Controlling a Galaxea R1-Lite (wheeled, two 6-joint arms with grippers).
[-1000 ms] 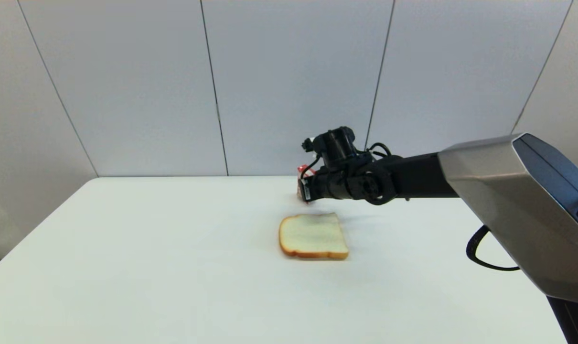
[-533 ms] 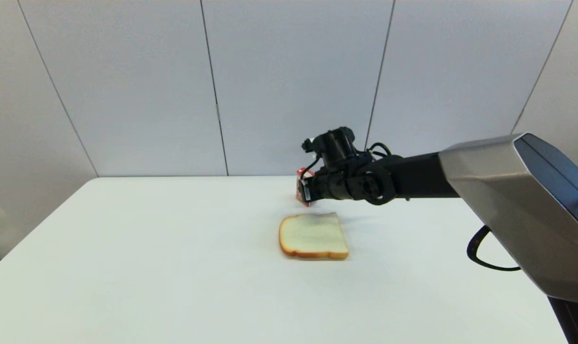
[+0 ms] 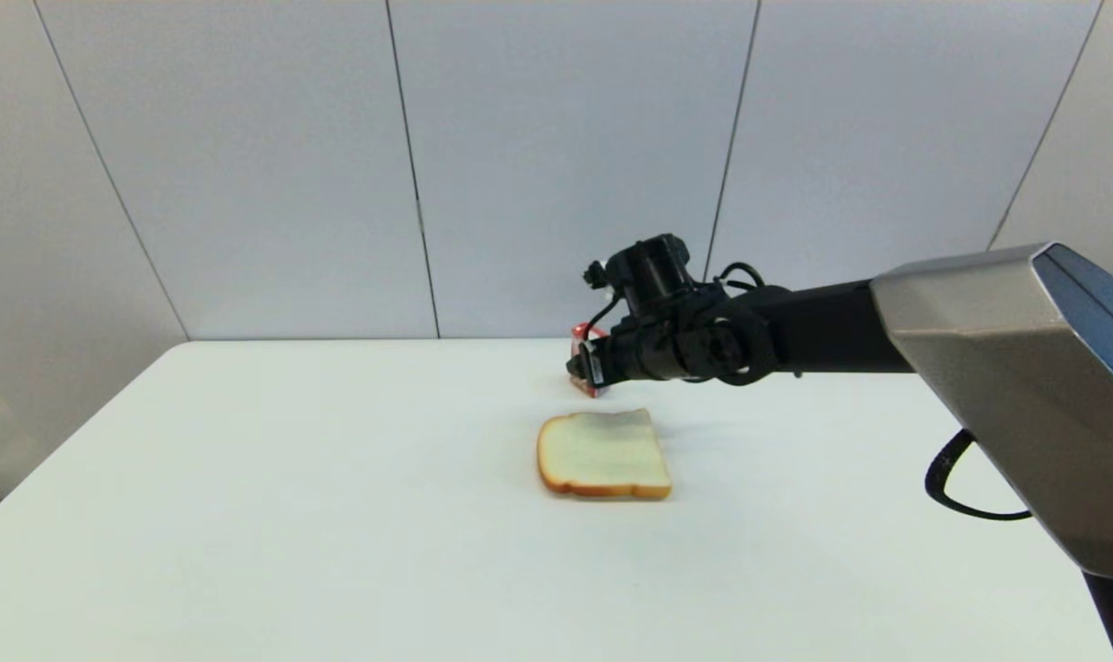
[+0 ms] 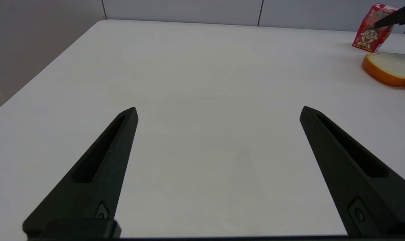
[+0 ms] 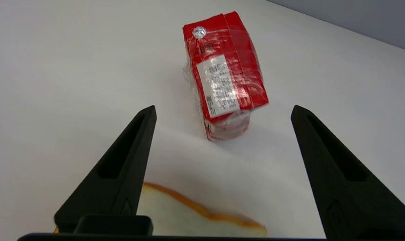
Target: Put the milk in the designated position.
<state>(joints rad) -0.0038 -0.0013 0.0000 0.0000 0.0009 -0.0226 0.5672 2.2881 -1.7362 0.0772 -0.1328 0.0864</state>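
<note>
The milk (image 5: 224, 75) stands upright on the white table (image 3: 290, 515) near the far edge, just behind the bread slice (image 3: 603, 453) w/ a narrow strip of bare top between them. Right gripper (image 5: 222, 112) hangs just short of the carton, fingers spread wide, gripping nothing; no contact w/ the milk. Left gripper (image 4: 219, 112) sits low over the table's left part, well apart from both items, also wide open & empty.

One milk (image 5: 225, 75) carton and one bread slice (image 3: 603, 453) lie on the tabletop (image 3: 290, 515), toward its far edge; two grippers show, left gripper (image 4: 219, 110) and right gripper (image 5: 222, 110)
</note>
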